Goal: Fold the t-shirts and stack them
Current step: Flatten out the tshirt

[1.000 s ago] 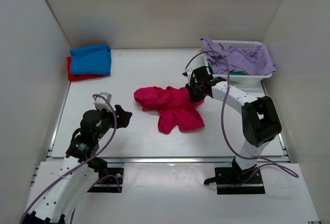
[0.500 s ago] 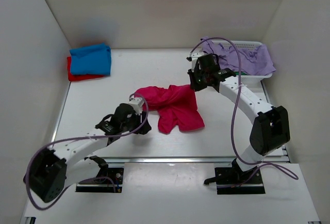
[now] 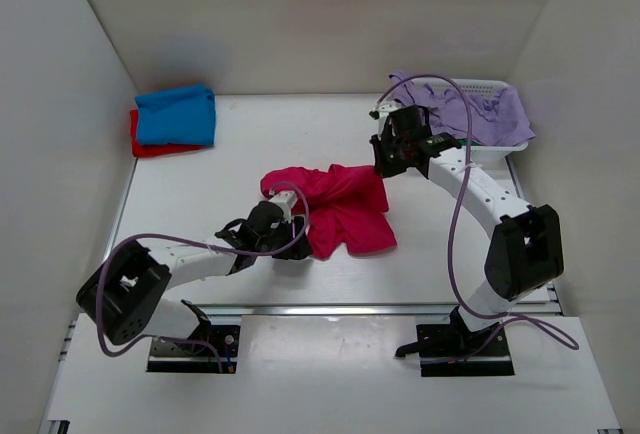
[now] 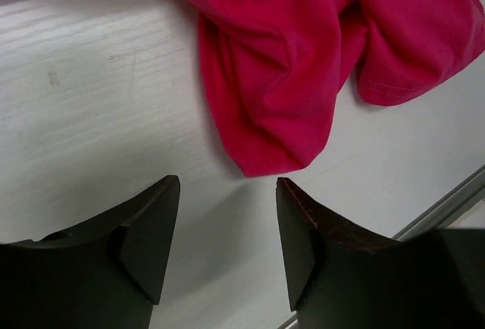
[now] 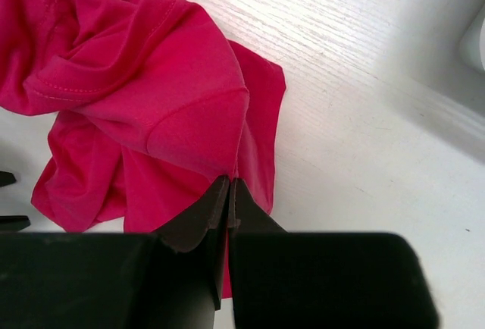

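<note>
A crumpled crimson-pink t-shirt (image 3: 340,209) lies mid-table. It also shows in the left wrist view (image 4: 303,56) and the right wrist view (image 5: 136,94). My right gripper (image 3: 385,166) is shut on the shirt's upper right edge and lifts it a little; in its own view the gripper (image 5: 229,185) pinches a fold. My left gripper (image 3: 292,247) is open and empty, low over the table just short of the shirt's lower left corner; in its own view the gripper (image 4: 227,192) has the bare table between its tips. A folded blue t-shirt (image 3: 176,114) lies on a red one (image 3: 150,145) at the far left.
A white slatted basket (image 3: 488,149) at the far right holds lilac cloth (image 3: 465,109) that spills over its rim. White walls enclose the table on three sides. A metal rail runs along the near table edge (image 3: 330,308).
My left arm has reached right and down across the table to the shirt's lower left corner. My right gripper has lifted the shirt's upper right edge up and back a little.
</note>
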